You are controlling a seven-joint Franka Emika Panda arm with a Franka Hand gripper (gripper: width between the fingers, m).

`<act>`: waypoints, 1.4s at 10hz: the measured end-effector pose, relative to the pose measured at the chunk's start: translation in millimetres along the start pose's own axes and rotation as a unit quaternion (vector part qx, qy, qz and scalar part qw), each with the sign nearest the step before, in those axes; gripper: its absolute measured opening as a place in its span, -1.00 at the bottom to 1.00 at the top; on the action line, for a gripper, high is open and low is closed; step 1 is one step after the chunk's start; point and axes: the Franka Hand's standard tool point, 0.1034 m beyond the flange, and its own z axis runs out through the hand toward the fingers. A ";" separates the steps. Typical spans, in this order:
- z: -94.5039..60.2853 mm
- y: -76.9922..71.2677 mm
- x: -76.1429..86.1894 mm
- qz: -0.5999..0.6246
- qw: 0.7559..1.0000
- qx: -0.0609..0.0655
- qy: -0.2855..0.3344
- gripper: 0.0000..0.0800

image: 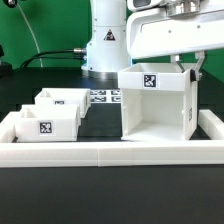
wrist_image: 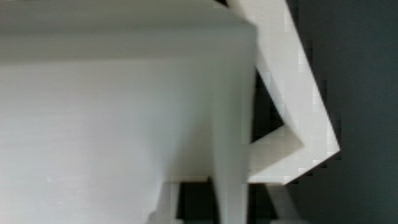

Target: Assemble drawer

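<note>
The tall white drawer case point(image: 150, 105) stands upright on the black table at the exterior view's right, open side facing the camera, with a tag on its top front. Two small open-top trays, one nearer point(image: 45, 122) and one behind it point(image: 62, 100), sit at the left, each with a tag. My gripper point(image: 190, 74) comes down from above onto the case's right side wall. In the wrist view the gripper point(wrist_image: 230, 198) straddles that thin wall point(wrist_image: 231, 120), with a dark finger point(wrist_image: 192, 202) pressed against each face. It is shut on the wall.
The low white rail point(image: 110, 150) edges the table in front and along both sides. The marker board point(image: 103, 97) lies flat behind, between the trays and the case. The robot's base point(image: 105, 40) stands at the back centre.
</note>
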 end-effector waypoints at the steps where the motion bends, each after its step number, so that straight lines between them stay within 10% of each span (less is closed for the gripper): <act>1: -0.3 -1.5 -0.4 0.006 1.000 0.002 0.000 -0.89; 14: -6.9 0.7 17.8 0.362 0.931 0.042 0.004 -0.89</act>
